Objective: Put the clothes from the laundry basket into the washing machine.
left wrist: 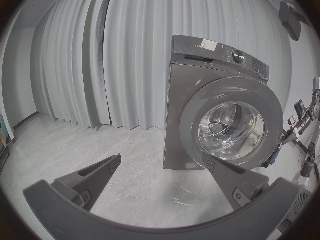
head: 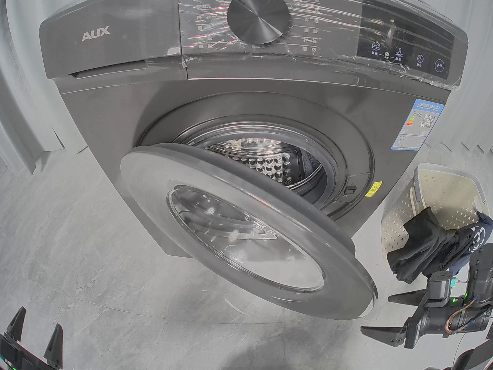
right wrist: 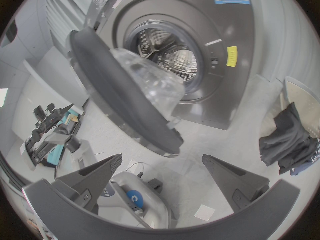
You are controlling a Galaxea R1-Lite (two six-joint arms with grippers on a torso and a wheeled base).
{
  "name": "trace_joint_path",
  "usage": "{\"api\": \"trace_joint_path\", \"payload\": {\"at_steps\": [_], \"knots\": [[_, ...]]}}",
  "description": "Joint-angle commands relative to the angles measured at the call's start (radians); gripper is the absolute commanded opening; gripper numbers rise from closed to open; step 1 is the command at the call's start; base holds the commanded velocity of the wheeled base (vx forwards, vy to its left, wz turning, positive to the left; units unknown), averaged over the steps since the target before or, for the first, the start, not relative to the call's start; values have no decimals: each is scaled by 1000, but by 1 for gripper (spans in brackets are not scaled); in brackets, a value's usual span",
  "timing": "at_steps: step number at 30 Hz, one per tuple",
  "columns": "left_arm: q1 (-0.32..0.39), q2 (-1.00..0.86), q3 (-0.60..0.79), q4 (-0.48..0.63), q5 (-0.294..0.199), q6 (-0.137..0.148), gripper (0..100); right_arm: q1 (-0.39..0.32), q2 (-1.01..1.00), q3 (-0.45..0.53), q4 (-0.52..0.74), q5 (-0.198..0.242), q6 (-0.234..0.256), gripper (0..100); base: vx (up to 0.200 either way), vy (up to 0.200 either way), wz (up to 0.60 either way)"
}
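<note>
Head cam close above washing machine door (head: 246, 232); wrist cams lower, left prob. farthest; all share it.

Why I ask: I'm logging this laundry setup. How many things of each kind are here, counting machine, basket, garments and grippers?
Washing machine: 1
Laundry basket: 1
Garments visible hanging over the basket's rim: 2 (black garment, dark blue patterned garment)
Grippers: 2 (left gripper, right gripper, both open)
Total: 6
</note>
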Motion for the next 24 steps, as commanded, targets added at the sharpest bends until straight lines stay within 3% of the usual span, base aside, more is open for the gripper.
{"api": "trace_joint_path", "payload": {"at_steps": [1, 5, 11, 17, 24], "knots": [[0, -12, 16, 1, 0, -1, 100, -196, 20, 0, -3, 7, -38, 100, 0, 0, 0], [0, -12, 16, 1, 0, -1, 100, -265, 77, -33, -6, 4, -67, 100, 0, 0, 0], [0, -12, 16, -1, 0, -1, 100, -273, 132, -105, -7, 3, -67, 100, 0, 0, 0], [0, -12, 16, 1, 0, -1, 100, -261, 193, -181, -9, 1, -59, 100, 0, 0, 0], [0, -12, 16, 1, 0, -1, 100, -190, 189, -155, -7, 7, -53, 100, 0, 0, 0]]}}
